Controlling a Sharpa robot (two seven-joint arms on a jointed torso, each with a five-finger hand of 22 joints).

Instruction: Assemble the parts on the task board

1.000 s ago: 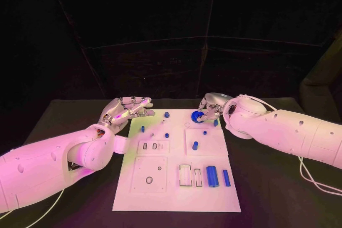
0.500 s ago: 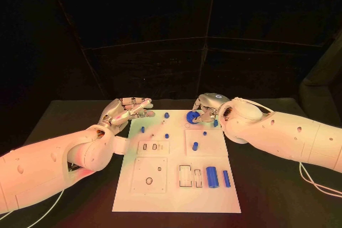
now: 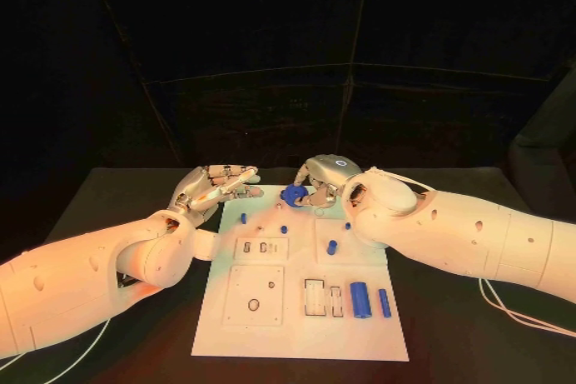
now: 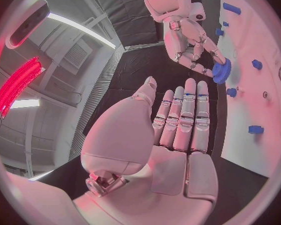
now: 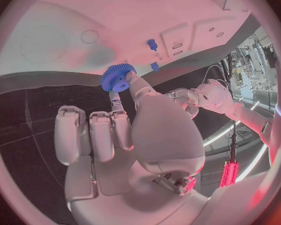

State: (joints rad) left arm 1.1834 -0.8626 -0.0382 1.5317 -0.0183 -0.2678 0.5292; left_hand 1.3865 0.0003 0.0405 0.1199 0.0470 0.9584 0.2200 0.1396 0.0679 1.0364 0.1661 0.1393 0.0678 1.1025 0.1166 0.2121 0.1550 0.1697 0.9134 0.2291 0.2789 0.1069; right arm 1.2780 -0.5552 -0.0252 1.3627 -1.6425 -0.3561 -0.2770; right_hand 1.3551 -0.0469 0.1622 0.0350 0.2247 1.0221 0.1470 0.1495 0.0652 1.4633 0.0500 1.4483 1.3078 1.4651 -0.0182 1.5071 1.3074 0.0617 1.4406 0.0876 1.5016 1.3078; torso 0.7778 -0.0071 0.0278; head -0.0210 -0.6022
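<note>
The white task board (image 3: 300, 317) lies in the middle of the black table. My right hand (image 3: 315, 184) hovers over the board's far end and pinches a blue gear (image 3: 290, 198) (image 5: 117, 78) (image 4: 221, 70) between thumb and a finger. My left hand (image 3: 216, 187) (image 4: 178, 130) is off the board's far left corner, fingers straight and close together, holding nothing. Small blue pegs (image 3: 283, 229) stand in the board's far half. A large blue cylinder (image 3: 358, 296) and a thinner blue pin (image 3: 383, 302) lie near the board's right edge.
Rectangular and oval recesses (image 3: 312, 296) are cut into the board's near half. Black table (image 3: 108, 209) surrounds the board on both sides, and a cable (image 3: 510, 313) trails from my right arm at the right.
My right hand has carried the blue gear leftward across the board's far end, from the right side toward the middle. My left hand has stayed put.
</note>
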